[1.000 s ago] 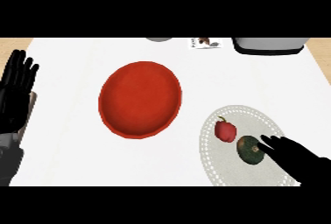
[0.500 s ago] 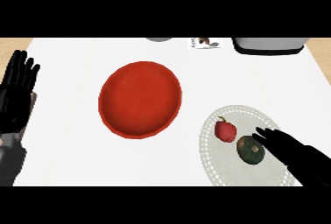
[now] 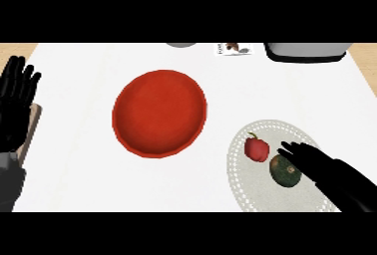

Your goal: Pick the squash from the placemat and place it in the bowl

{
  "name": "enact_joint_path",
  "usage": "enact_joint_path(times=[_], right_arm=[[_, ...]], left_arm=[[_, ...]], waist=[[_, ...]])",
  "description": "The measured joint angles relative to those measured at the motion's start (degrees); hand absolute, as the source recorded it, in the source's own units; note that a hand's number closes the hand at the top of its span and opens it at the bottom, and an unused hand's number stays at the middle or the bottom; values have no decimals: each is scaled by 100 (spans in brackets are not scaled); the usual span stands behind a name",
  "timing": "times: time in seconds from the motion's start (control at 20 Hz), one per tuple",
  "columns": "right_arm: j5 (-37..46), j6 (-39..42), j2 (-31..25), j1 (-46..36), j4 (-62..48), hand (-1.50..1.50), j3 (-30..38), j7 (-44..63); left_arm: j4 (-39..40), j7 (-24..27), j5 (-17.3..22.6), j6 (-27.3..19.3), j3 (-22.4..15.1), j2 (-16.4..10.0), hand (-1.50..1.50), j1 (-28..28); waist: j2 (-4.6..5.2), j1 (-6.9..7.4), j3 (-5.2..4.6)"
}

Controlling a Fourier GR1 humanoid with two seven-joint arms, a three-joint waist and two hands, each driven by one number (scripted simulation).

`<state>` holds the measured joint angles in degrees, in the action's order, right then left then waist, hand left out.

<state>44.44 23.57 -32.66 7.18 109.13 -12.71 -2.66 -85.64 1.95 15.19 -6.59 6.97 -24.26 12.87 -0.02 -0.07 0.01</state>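
Nearest, at the lower right: the right hand (image 3: 327, 169) comes in from the view's lower edge, fingers (image 3: 294, 149) straight and close together, open, holding nothing. It lies over the right side of the squash (image 3: 282, 172); contact cannot be judged. The dark green squash sits on the round pale placemat (image 3: 287, 130), which runs to the view's lower edge. A red pepper (image 3: 256, 149) stands just beside the squash, to its left. Bare white table (image 3: 88, 184) is open between the placemat and the red bowl (image 3: 160, 113) and across the lower left. The left hand (image 3: 16, 94) rests open at the left edge, fingers up. A grey appliance (image 3: 305, 51) and a small card (image 3: 233, 49) line the far edge.
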Motion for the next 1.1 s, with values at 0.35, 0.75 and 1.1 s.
enact_joint_path(times=[0.35, 0.75, 1.1], right_arm=[[577, -60, 423, -174, -557, -150, -123, -136], [1040, -231, 817, -487, -1392, -150, -54, -404], [1326, -259, 995, -509, -1746, -150, 102, -407]], left_arm=[[-57, 72, -190, 140, 103, 208, 0, -113], [-42, -50, -352, 240, 235, 351, 0, 32], [-165, -123, -424, 351, 386, 418, 0, -32]], waist=[[1, 5, 0], [2, 6, 0], [-1, 4, -3]])
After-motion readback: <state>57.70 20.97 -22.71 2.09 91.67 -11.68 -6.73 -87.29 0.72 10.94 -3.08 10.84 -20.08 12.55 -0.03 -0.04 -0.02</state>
